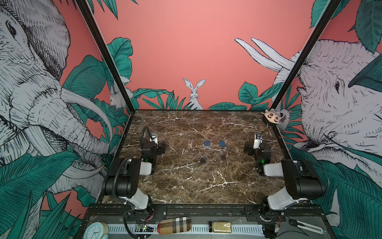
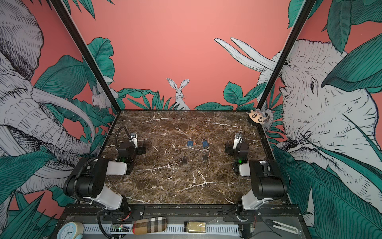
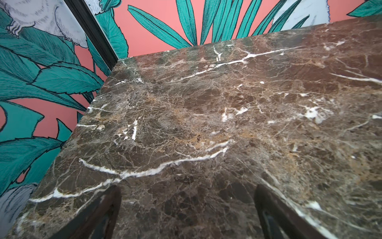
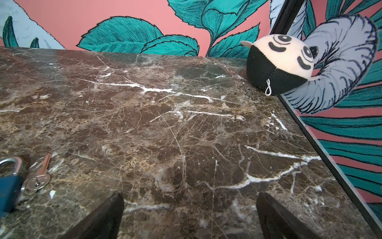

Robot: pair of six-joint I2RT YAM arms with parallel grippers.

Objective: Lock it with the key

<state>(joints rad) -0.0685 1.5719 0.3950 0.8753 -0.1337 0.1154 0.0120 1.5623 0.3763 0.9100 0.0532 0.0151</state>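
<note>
Two blue padlocks point(image 1: 207, 143) point(image 1: 222, 143) lie side by side at mid-table in both top views, each with a small reddish key beside it. Nearer the front lie two dark padlocks point(image 1: 202, 159) point(image 1: 223, 156), the right one with a reddish key point(image 1: 227, 154) next to it. In the right wrist view a blue padlock point(image 4: 8, 192) with a silver shackle lies at the frame's edge, a key point(image 4: 39, 179) beside it. My right gripper point(image 4: 190, 211) is open over bare marble, apart from them. My left gripper point(image 3: 189, 209) is open over bare marble at the table's left.
The brown marble table point(image 1: 186, 186) is walled by patterned panels and black frame posts point(image 1: 107, 62). A plush panda-face ball point(image 1: 272, 118) sits in the back right corner. A clock point(image 1: 96, 230), a plaid case point(image 1: 174, 225) and a jar point(image 1: 220, 227) lie on the front rail.
</note>
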